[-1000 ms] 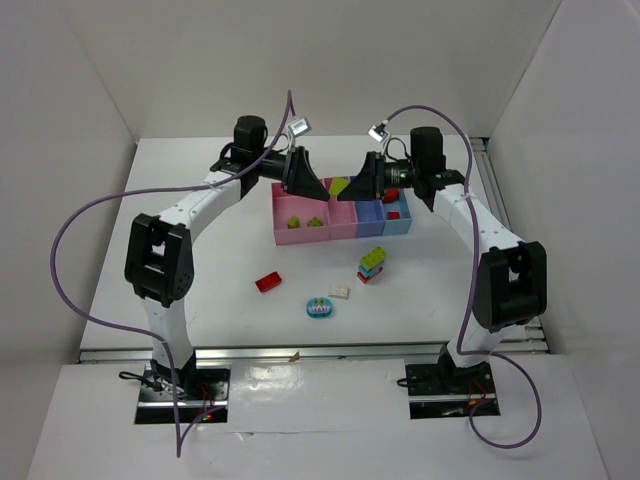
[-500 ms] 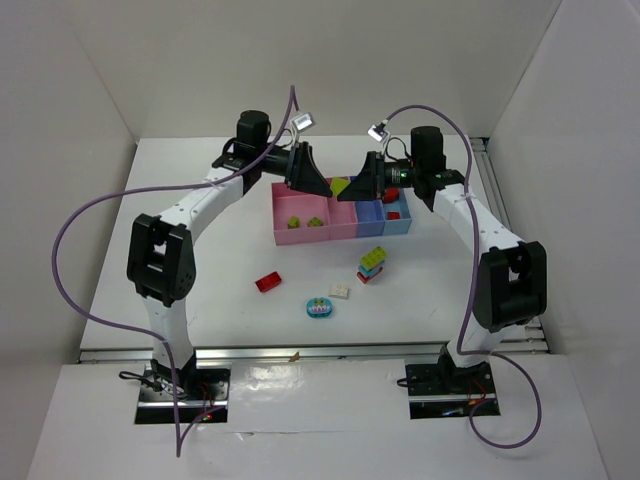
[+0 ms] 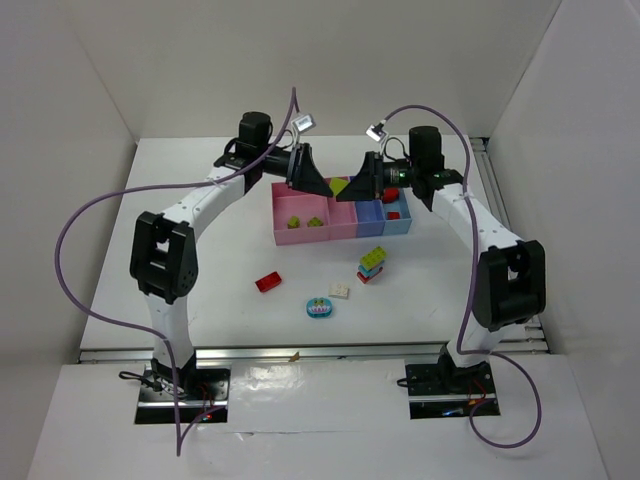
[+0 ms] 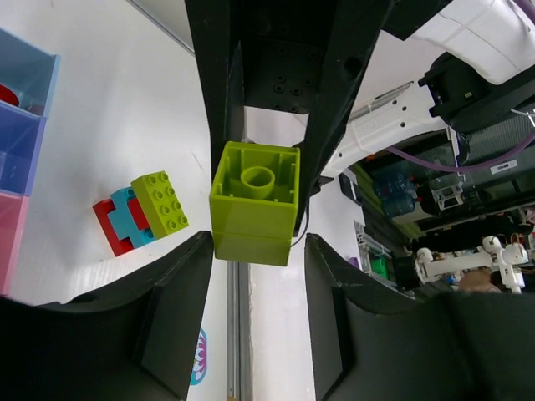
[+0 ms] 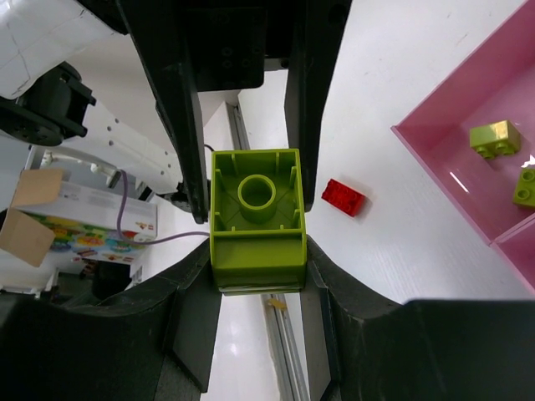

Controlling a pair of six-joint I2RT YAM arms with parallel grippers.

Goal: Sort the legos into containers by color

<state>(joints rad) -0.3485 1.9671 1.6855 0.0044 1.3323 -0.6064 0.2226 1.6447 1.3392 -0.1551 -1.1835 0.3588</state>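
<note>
**Handover above the narrow pink container [image 3: 290, 238]**
The left gripper [image 3: 330, 188] had just narrowed its fingers around the yellow-green brick [image 3: 341, 185], which the right gripper [image 3: 352, 187] clamped in mid-air. Contact could not be confirmed. The transfer appeared under way.

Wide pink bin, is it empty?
Not empty. Two green bricks lie on the floor of the wide pink bin, seen from the top and right wrist.

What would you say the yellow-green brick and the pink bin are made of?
Yellow-green brick: moulded plastic, apparently hard, smooth, slightly glossy; hollow underside with central tube and ribs.
Pink bin: probably thin plastic, soft sheen; a glint shows on its floor.
</note>
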